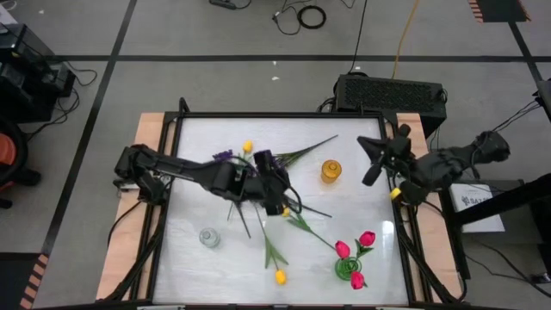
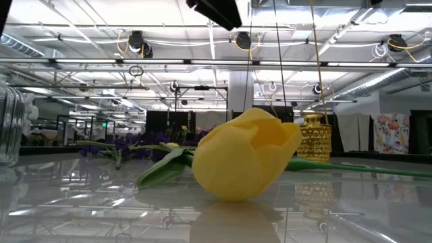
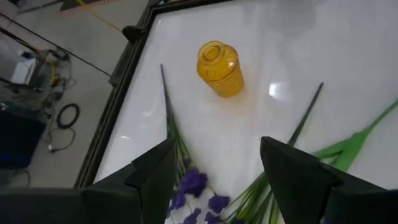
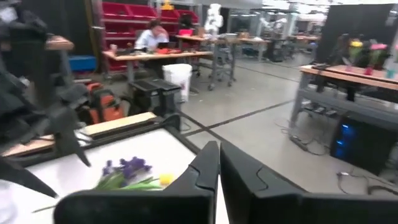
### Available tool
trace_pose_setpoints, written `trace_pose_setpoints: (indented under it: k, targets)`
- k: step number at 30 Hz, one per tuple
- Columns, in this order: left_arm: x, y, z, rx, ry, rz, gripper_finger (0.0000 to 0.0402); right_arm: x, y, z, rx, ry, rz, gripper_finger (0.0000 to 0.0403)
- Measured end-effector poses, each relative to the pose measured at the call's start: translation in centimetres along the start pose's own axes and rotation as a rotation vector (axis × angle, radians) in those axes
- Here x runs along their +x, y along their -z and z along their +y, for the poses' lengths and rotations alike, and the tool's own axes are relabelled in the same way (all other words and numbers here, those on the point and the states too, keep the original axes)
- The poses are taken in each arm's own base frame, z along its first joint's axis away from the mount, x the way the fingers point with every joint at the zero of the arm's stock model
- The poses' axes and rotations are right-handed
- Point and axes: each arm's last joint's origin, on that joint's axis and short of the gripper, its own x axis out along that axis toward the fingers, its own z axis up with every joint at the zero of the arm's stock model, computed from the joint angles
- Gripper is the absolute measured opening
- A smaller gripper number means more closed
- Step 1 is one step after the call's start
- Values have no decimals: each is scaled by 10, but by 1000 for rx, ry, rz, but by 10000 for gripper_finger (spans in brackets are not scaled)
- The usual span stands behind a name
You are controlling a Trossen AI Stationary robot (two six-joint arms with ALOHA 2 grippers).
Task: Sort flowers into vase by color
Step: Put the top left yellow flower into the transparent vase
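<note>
So I've got pink tulips (image 1: 355, 250) in the green vase (image 1: 347, 269); yellow tulips (image 1: 280, 275) and purple sprigs (image 1: 225, 158) lie loose. My left gripper (image 1: 277, 196) hovers open, empty, mid-table; right gripper (image 1: 372, 175) shut, empty, beyond.

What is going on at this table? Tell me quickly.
A two-armed robot is sorting artificial flowers into vases by colour. The left claw hangs open over the loose purple sprigs and green stems mid-table, holding nothing. The right claw is shut and empty at the table's right edge. Three pink-red tulips already stand in the green vase; the amber glass vase and clear glass vase are empty.
</note>
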Motion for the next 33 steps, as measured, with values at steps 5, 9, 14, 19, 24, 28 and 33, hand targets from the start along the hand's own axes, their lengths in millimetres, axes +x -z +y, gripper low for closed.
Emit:
trace_pose_setpoints:
  k: [5, 9, 14, 19, 24, 28, 33]
  targets:
    - [-20, 1, 24, 1, 58, 5, 237, 4, 13, -13, 45, 89, 78, 17]
    - [-41, -1, 57, 7, 39, -44, 237, 4, 24, -20, 131, 147, 134, 17]
    - [-53, 3, 108, -87, 86, -77, 237, 3, 28, -22, 119, 157, 157, 17]
    - [-48, 11, 141, -179, 84, -46, 237, 4, 29, -21, 62, 156, 167, 17]
    - [-18, 24, 151, -218, 42, 5, 237, 4, 29, -21, 28, 157, 167, 18]
    - [19, 52, 143, -282, 23, 43, 237, 5, 35, -20, 27, 162, 173, 18]
    - [50, 90, 125, -425, -81, 104, 237, 7, 48, -19, -4, 184, 179, 18]
